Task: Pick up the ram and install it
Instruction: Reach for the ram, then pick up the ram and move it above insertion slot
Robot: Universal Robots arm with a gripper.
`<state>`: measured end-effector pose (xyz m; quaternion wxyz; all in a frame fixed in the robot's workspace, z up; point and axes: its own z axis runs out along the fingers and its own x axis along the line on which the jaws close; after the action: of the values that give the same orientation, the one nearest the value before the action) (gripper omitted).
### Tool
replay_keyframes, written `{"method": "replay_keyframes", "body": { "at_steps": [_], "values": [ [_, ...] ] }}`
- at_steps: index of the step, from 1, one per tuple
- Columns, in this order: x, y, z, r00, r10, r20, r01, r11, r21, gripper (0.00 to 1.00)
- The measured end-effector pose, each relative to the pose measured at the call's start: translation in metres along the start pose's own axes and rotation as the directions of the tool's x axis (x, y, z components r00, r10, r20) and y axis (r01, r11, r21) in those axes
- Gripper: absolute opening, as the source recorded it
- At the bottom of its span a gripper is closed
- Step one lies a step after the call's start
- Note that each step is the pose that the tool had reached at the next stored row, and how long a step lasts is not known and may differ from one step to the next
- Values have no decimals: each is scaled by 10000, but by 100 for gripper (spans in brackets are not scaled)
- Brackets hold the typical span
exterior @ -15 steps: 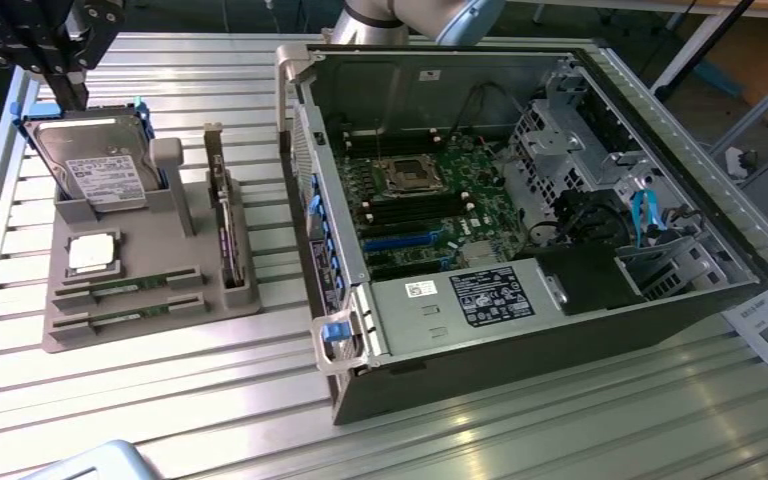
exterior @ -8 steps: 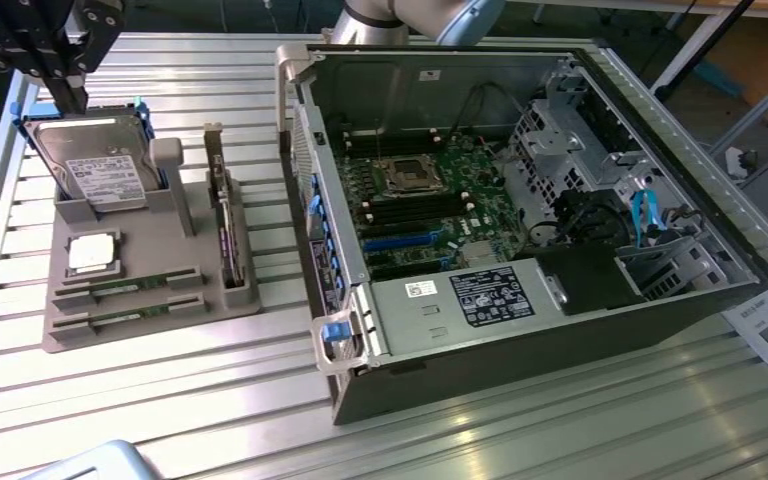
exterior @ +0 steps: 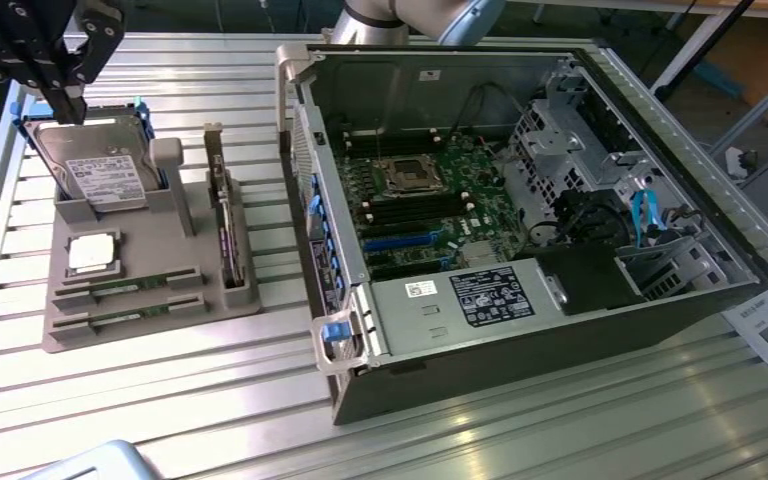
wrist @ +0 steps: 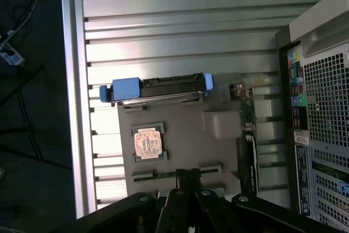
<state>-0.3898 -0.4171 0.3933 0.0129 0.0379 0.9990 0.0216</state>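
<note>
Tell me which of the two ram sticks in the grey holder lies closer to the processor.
The ram stick right beside the processor; the other stick lies one slot farther from it.

The table (exterior: 157, 400) is carrying one open case (exterior: 491, 370) and one gray holder (exterior: 157, 250), which is holding one hard drive (exterior: 101, 175), one processor (exterior: 91, 253), two ram sticks (exterior: 128, 287) (exterior: 128, 320) and one upright card (exterior: 229, 235), while one gripper (exterior: 67, 108) is hovering above.

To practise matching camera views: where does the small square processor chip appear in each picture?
Exterior view: the processor chip lies on the grey holder at the exterior view's left, beside the upright hard drive.
Wrist view: the processor chip sits on the grey holder, beside the hard drive.
Shared landmark: the blue-edged hard drive.
</note>
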Motion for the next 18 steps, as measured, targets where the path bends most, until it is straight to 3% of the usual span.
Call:
{"method": "replay_keyframes", "body": {
  "at_steps": [7,18],
  "values": [
    [-10,-134,-6,10000,-1,0,1,10000,7,10],
    [-11,-139,-6,10000,0,0,0,10000,7,10]
  ]
}}
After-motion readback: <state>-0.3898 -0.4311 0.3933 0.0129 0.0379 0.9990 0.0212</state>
